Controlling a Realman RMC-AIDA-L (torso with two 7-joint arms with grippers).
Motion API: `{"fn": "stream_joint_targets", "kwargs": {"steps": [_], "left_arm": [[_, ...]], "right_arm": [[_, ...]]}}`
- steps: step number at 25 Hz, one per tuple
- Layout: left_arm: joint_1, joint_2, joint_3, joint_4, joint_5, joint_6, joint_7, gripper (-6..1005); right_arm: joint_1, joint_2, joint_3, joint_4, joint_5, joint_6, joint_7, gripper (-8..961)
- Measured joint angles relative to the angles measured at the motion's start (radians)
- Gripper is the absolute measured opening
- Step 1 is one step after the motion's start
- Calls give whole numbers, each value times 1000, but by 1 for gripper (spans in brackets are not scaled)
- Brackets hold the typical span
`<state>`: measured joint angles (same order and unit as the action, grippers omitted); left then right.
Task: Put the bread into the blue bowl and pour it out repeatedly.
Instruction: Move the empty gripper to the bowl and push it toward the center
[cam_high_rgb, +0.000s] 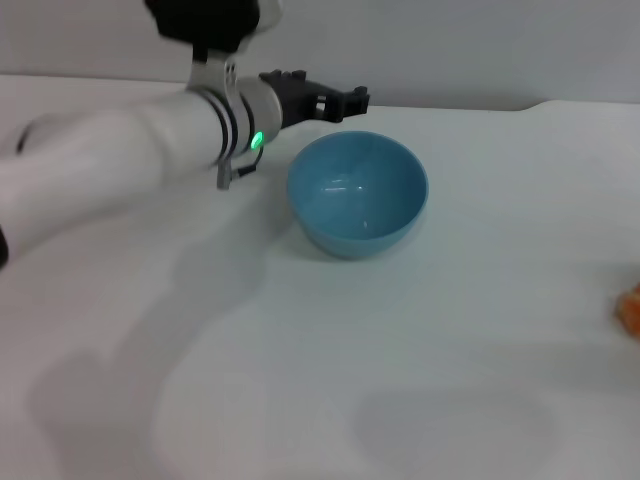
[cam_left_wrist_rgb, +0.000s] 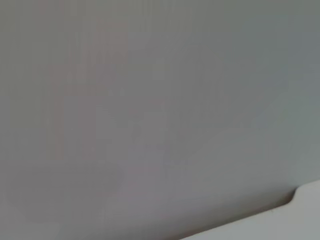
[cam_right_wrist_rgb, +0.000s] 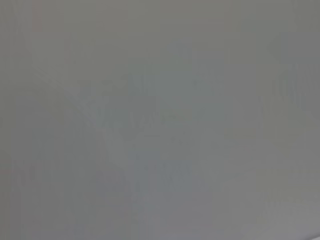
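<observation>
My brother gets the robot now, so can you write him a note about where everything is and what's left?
Left end effector: raised just behind the blue bowl's far-left rim, holding nothing that shows; open or shut is unclear.
Right end effector: not in view.
Blue bowl: upright on the table, empty.
Bread: only an orange edge shows at the table's far right side.
Done: bread is out of the bowl.
Left: pick up bread, put it in, pour again.

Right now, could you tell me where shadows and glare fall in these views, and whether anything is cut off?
Head view: soft shadows of the left arm spread over the table; small highlights gleam inside the blue bowl; the bread is cut by the right edge. Left wrist view: blank grey apart from a pale table corner. Right wrist view: featureless grey.
</observation>
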<state>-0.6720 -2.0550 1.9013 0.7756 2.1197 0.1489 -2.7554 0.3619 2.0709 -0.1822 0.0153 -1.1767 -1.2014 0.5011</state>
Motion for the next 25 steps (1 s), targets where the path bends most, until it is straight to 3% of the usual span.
{"fn": "stream_joint_targets", "kwargs": {"steps": [1,3,8,13,18,25], "left_arm": [[-29,1,-95,10,9,108,56,859],[-35,2,-132,15,12,144,82,859],[-57,5,-354,54,22,369,224,860],[-76,4,-495,60,125,562,228,860],[-76,-2,-489,42,139,603,228,859],[-105,-11,-401,-26,133,559,216,860]], "right_arm": [[-2,0,0,0,0,-1,0,761],[-2,0,-1,0,-1,-1,0,761],[-4,0,-2,0,-2,-2,0,761],[-4,0,-2,0,-3,-2,0,761],[2,-1,-2,0,-3,0,0,761],[6,0,-2,0,-3,1,0,760]]}}
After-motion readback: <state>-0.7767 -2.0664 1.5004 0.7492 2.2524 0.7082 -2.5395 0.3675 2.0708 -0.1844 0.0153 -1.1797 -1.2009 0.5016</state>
